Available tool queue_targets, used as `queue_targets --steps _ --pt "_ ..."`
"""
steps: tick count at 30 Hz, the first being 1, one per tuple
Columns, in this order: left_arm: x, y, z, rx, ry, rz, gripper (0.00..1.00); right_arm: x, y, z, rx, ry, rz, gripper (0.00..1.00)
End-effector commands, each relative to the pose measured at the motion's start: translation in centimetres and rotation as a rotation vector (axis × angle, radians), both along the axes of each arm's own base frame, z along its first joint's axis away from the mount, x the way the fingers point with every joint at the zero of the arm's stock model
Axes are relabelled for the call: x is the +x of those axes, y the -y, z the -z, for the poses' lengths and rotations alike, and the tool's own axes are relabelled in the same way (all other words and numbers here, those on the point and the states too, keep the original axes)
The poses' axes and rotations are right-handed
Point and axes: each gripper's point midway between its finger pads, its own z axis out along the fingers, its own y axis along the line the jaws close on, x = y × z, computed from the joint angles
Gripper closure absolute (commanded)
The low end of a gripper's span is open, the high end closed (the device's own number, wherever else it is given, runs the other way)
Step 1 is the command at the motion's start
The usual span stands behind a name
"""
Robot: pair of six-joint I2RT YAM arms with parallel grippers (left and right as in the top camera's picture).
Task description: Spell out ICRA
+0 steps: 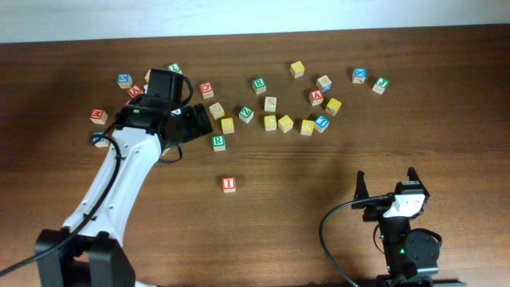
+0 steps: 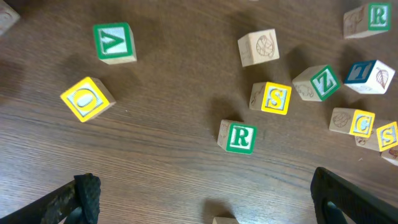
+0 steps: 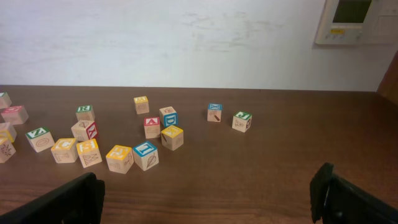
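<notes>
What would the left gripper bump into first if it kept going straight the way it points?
Probably the green R block, lying almost centred ahead of the open left gripper. A sliver of another block at the wrist view's bottom edge might be nearer; depth is unclear.

This reads as a robotics lab or test room rather than a home. A white-shelled left arm point(image 1: 119, 179) and a right arm point(image 1: 408, 239) trailing a black cable point(image 1: 323, 231) are fixed at the near edge of a dark wood-grain counter point(image 1: 303, 183) strewn with letter blocks point(image 1: 285, 123). Beyond the far edge stands a bare white wall point(image 3: 186, 37) with a thermostat-like control panel point(image 3: 354, 22) at the far right.
</notes>
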Motion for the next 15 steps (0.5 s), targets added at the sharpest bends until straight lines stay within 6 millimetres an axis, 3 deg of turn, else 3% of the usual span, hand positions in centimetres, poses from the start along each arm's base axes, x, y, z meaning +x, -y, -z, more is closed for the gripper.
queue_targets --steps 1,10,15 --pt "-0.2 0.7 1.4 -0.014 -0.039 0.030 0.01 0.0 0.4 0.3 0.007 -0.006 0.021 0.02" --pt "0.7 4.1 0.8 -0.023 0.030 0.111 0.01 0.0 0.4 0.3 0.007 -0.006 0.021 0.02" --pt "0.9 3.8 1.1 0.006 0.034 0.101 0.01 0.0 0.4 0.3 0.007 -0.006 0.021 0.02"
